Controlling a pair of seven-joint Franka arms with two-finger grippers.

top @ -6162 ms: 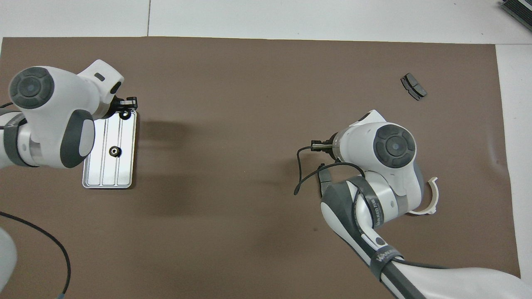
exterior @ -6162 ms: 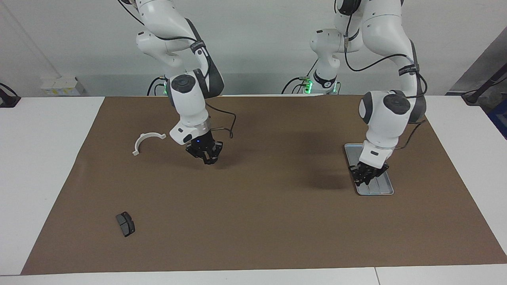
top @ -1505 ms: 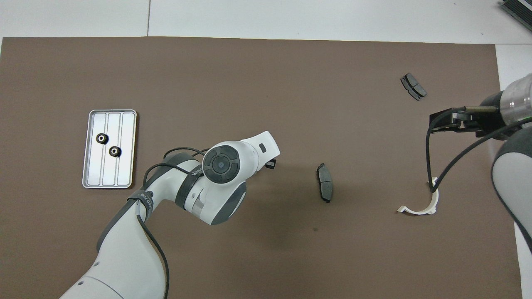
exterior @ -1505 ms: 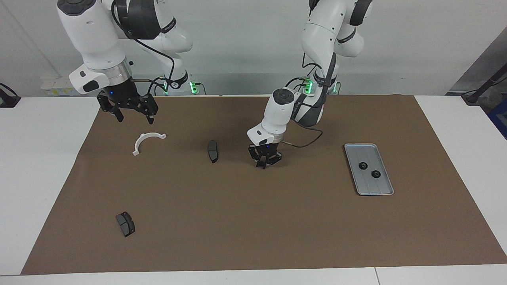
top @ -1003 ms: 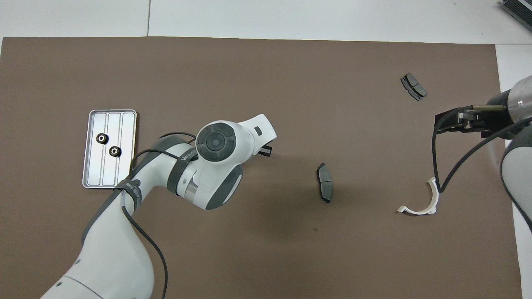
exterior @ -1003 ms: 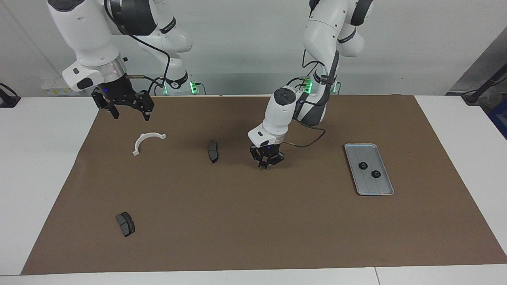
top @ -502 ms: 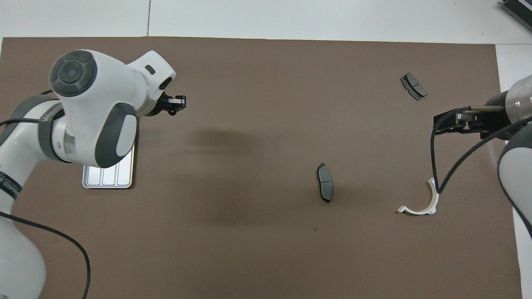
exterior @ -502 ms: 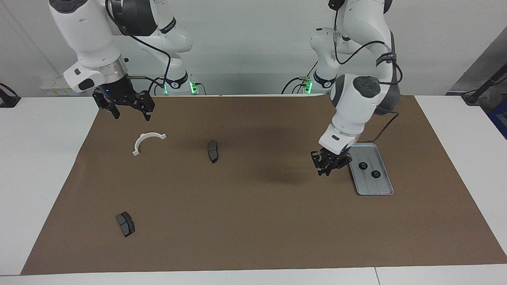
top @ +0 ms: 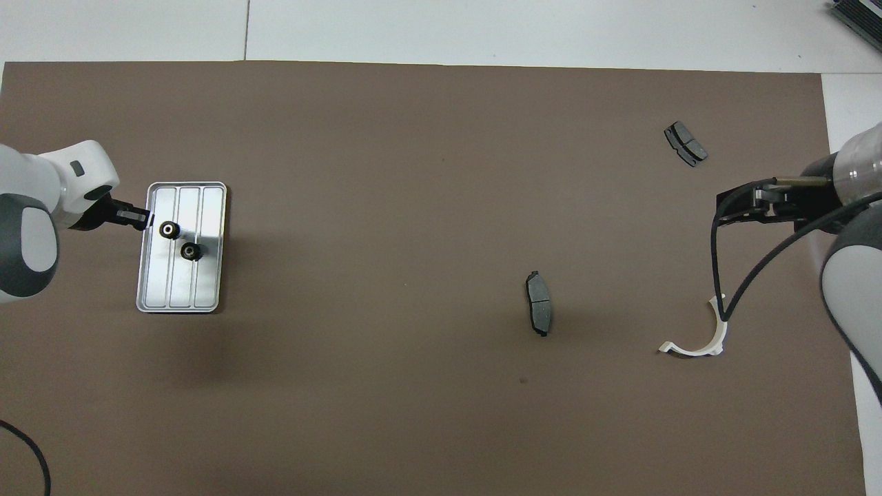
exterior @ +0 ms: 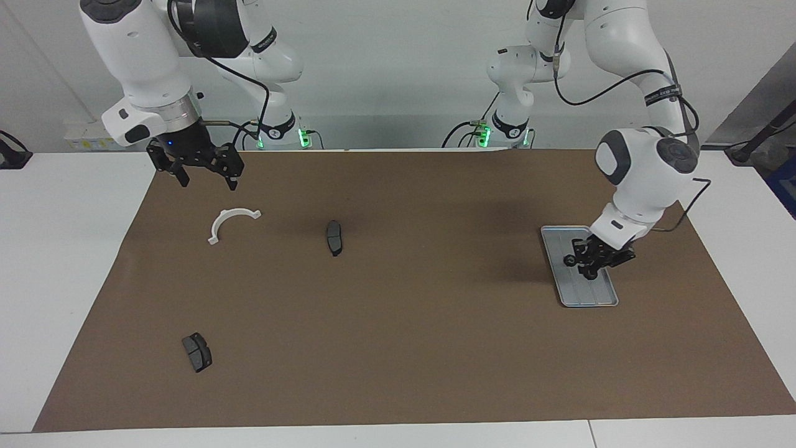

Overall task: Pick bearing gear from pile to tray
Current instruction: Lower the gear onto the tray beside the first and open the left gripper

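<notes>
The silver tray [exterior: 600, 295] [top: 207, 289] lies on the brown mat toward the left arm's end. Two black gears lie in it [top: 167, 229] [top: 191, 252]; in the facing view one shows [exterior: 568, 260] and the other is partly hidden by my left gripper. My left gripper [exterior: 598, 261] [top: 136, 218] hangs low over the tray, beside the gears. It most likely holds a part. My right gripper [exterior: 205, 177] [top: 741, 205] is open and empty, raised over the mat's edge at the right arm's end, and it waits there.
The scattered parts on the mat are a white arc-shaped piece [exterior: 231, 222] [top: 703, 337], a dark brake pad [exterior: 334, 237] [top: 539, 302] near the middle, and another brake pad [exterior: 197, 351] [top: 685, 143] farther from the robots.
My left gripper has moved from the middle of the mat to over the tray. One gear in the tray has kept its place, and the second has been added. My right arm has risen and moved to the mat's edge.
</notes>
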